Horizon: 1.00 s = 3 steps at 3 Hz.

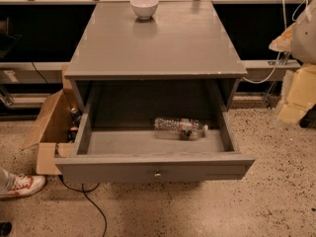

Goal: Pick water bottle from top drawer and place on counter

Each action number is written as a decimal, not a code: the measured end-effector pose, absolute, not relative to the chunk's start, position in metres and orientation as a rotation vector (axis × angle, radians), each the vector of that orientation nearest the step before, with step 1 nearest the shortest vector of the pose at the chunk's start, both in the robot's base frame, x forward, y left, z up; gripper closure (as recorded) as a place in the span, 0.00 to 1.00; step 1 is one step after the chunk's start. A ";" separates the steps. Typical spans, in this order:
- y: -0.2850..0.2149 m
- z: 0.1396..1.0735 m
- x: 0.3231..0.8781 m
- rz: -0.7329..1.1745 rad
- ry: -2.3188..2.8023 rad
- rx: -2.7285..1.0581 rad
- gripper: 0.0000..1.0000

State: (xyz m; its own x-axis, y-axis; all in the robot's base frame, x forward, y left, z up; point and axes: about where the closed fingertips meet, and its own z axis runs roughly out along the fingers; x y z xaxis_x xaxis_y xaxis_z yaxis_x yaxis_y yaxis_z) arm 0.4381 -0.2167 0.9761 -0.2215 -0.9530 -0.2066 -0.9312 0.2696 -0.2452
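The water bottle (179, 128) lies on its side in the open top drawer (118, 172), toward the front right, with its pale cap pointing right. The drawer is pulled out toward me, and its round knob sits in the middle of the front panel. The counter (163, 46) is the flat grey cabinet top above it. My gripper (295, 100) shows as pale cream parts at the right edge of the view. It is well to the right of the cabinet, about level with the drawer opening, and holds nothing that I can see.
A white bowl (144, 6) stands at the back middle of the counter. An open brown cardboard box (49, 127) sits on the floor left of the drawer. A person's white-and-red shoe (22, 185) is at lower left. A black cable (94, 204) runs across the speckled floor.
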 end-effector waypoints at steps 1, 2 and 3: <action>-0.217 0.976 0.438 -0.098 2.232 -1.725 0.00; -0.195 0.945 0.455 -0.020 2.210 -1.680 0.00; -0.168 0.906 0.475 0.052 2.202 -1.614 0.00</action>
